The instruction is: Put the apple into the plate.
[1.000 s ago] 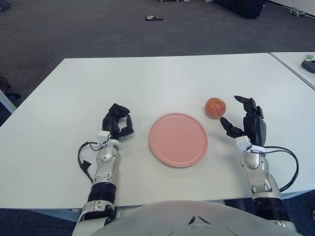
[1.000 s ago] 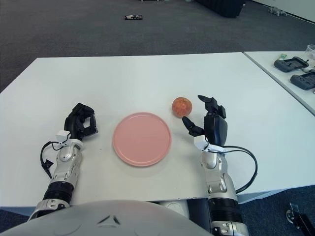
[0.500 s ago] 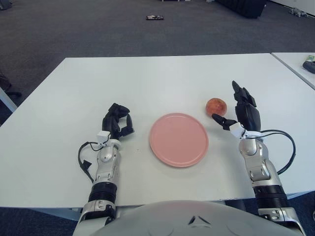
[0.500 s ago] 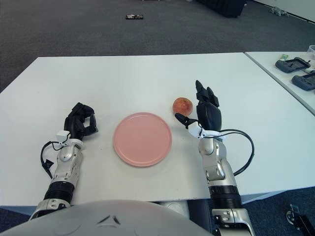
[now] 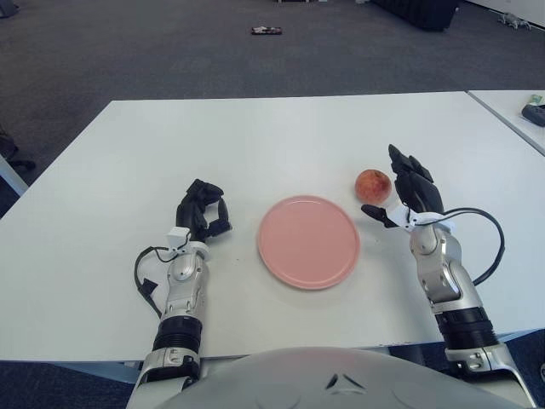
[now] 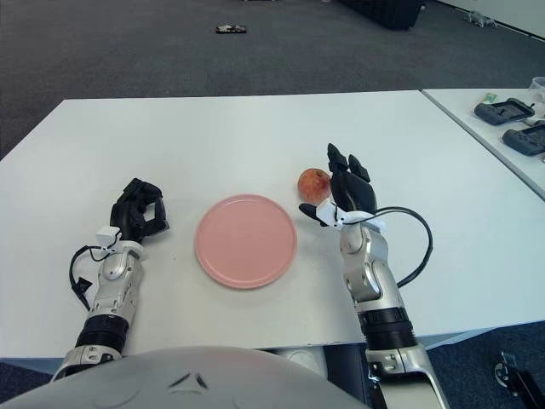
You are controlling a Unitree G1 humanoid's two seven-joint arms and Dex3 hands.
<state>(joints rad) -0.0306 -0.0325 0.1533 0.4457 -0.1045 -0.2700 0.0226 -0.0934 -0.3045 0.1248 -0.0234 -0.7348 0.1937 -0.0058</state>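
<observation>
- Apple (image 5: 373,185): round, red-orange skin with paler yellowish patches; lies on the white desk (image 5: 281,136), just right of the plate (image 5: 307,241) and a little farther back than the plate's centre.
- Apple orientation: near-spherical, no clear long axis; stem direction cannot be told.
- Plate: pink, round, flat on the desk, nothing in it; its right rim is near the apple but apart from it.
- Right hand (image 5: 407,192): just right of the apple, fingers spread and extended upward, thumb reaching toward the apple's near side; holds nothing. Contact with the apple cannot be told.
- Left hand (image 5: 203,216): shows left of the plate, fingers curled, holding nothing.
- Edges and room: the apple sits well in from the desk's right edge and far edge. Bare desk surface lies behind the apple and the plate. A narrow strip of bare desk separates apple and plate. A second desk (image 6: 511,136) stands to the right, right up against this one.
</observation>
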